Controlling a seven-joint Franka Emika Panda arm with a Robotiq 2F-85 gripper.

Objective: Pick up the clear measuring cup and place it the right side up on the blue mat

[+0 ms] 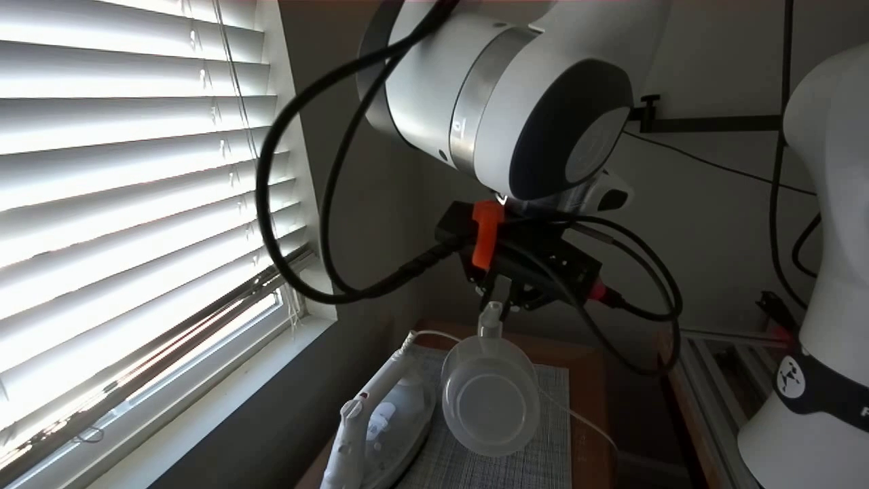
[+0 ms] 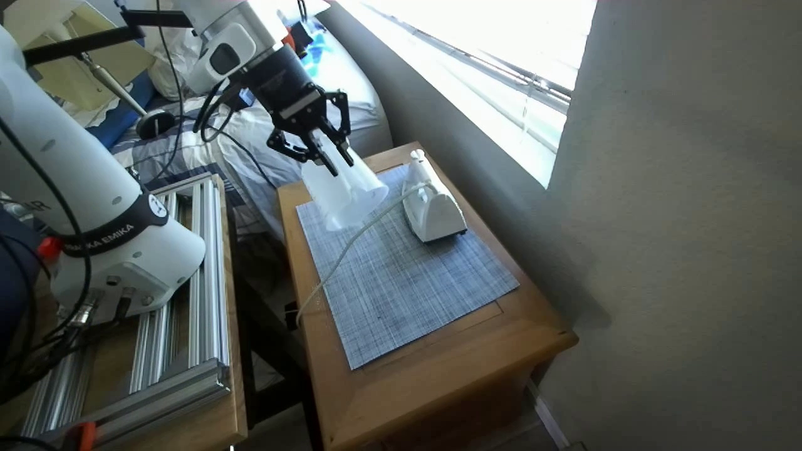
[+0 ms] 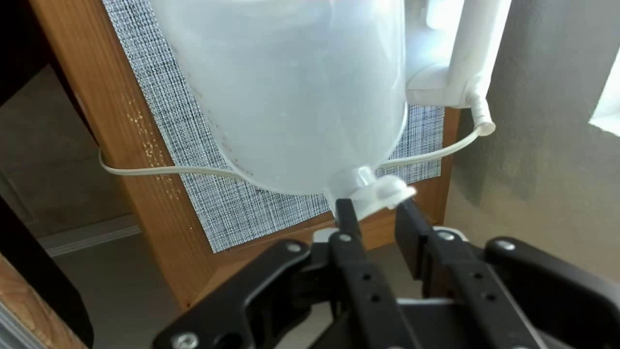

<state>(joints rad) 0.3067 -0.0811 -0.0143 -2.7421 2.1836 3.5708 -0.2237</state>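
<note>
The gripper has its jaws pinched on the handle of the clear measuring cup, tilted over the blue mat. In an exterior view, an iron rests right of it, its cord crossing to the left side of the table.

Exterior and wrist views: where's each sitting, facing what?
An exterior view: at one end of the blue mat, facing the arm; base right.
An exterior view: above the opposite end, looking down; arm, base left.
Wrist view: on the arm, looking past the gripper at the clear measuring cup.
Both exterior views share the iron.
</note>
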